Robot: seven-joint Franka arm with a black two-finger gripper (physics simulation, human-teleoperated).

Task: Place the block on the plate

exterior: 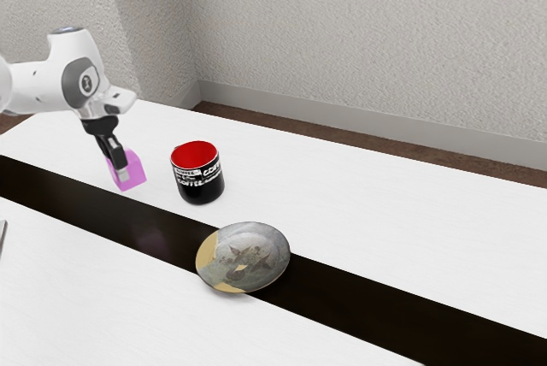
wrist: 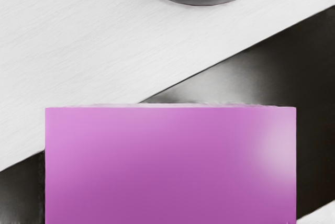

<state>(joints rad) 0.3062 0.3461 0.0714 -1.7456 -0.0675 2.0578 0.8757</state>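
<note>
OK, black two-finger gripper (exterior: 126,174) pinches pink, smooth-faced block (exterior: 132,171) off white tbl (exterior: 410,221); round, glossy grey-and-tan plate (exterior: 248,256) lies toward exterior view's right, nearer cam.

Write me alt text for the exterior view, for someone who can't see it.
The claw of a white robot arm grips a pink block above a white table with a black stripe. Toward the exterior view's right are a black mug, red inside, and a gray-and-tan plate on the stripe.
</note>
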